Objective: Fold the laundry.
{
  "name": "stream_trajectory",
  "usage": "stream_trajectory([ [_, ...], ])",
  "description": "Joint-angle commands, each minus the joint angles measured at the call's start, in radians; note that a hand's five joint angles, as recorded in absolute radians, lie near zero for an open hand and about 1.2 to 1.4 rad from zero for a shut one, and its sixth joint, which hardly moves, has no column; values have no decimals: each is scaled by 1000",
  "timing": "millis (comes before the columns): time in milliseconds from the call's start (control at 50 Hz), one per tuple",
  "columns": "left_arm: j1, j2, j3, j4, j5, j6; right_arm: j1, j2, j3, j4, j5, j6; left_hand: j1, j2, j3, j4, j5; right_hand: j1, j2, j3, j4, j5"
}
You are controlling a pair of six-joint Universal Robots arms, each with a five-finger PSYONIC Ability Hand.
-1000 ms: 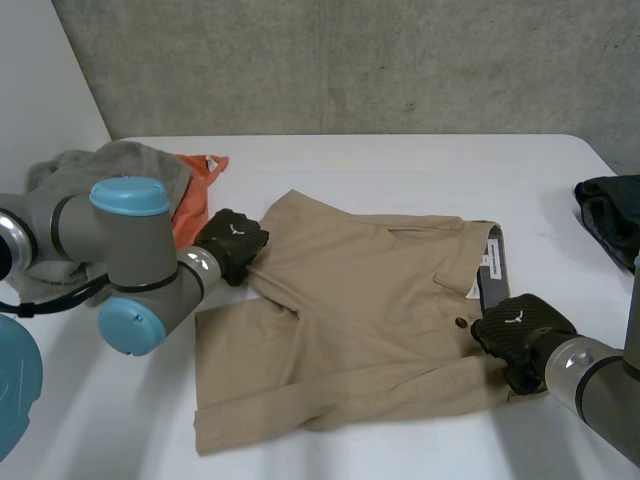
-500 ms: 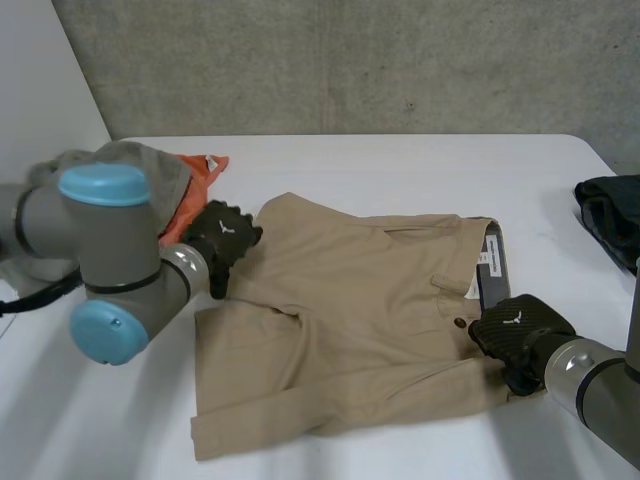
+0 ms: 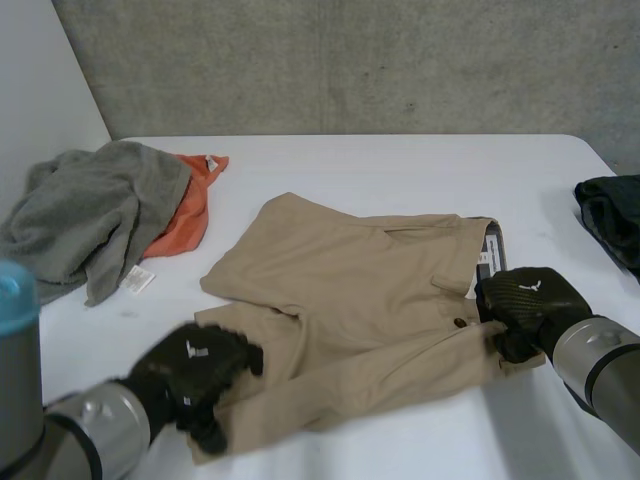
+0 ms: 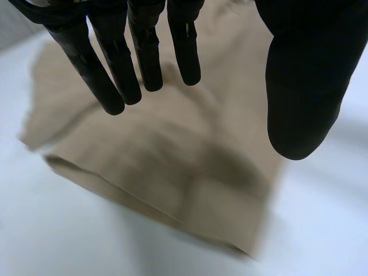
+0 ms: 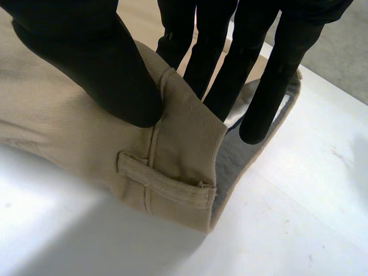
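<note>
My left hand (image 3: 195, 365) has swung from the far leg of the tan shorts (image 3: 370, 290) to their near hem by the table's (image 3: 400, 160) near edge, fingers straight, gripping nothing. My right hand (image 3: 530, 300) pinches the waistband. The shorts lie creased mid-table, the held corner lifted.
</note>
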Motion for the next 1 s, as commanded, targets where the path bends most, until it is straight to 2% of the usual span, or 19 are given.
stream_trajectory([
  [20,-20,-80,-18,27,-17,3,4,-3,1,-4,21,44,66,68,69,64,60,297,215,193,195,208],
  [140,-41,-186,9,73,-56,3,-21,-29,1,-1,27,43,159,161,162,158,153,297,215,193,195,208],
  [240,-54,-214,14,134,-125,1,-36,-58,5,35,15,23,913,914,916,911,907,297,215,193,195,208],
  [360,-91,-162,-6,173,-167,6,-88,-98,31,140,-42,-109,914,916,917,912,908,297,215,193,195,208],
  [420,-95,-134,-27,158,-152,15,-125,-115,57,220,-123,-240,914,916,917,912,908,297,215,193,195,208],
  [460,-101,-116,-49,109,-116,49,-162,-123,74,306,-191,-369,914,916,917,912,908,297,215,193,195,208],
  [500,-109,-101,-58,48,-80,84,-189,-123,83,360,-218,-458,914,916,917,912,908,297,215,193,195,208],
  [520,-112,-85,-61,-21,-45,116,-226,-123,90,425,-244,-567,914,916,917,912,908,297,215,193,195,208],
  [580,-112,-64,-54,-113,-6,155,-278,-117,88,524,-270,-734,914,916,917,912,908,297,215,193,195,208],
  [620,-106,-53,-41,-174,5,172,-288,-108,79,539,-278,-773,914,916,917,912,908,297,215,193,195,208],
  [780,-97,-110,118,-40,-73,187,-225,7,-22,352,-255,-533,914,916,917,912,908,297,215,193,195,208],
  [880,-66,-255,331,102,-133,210,-208,53,-100,193,-223,-387,914,916,917,912,908,297,215,193,195,208],
  [1000,-51,-432,584,282,-119,241,-182,104,-159,-69,-154,-186,914,916,917,912,908,297,215,193,195,208],
])
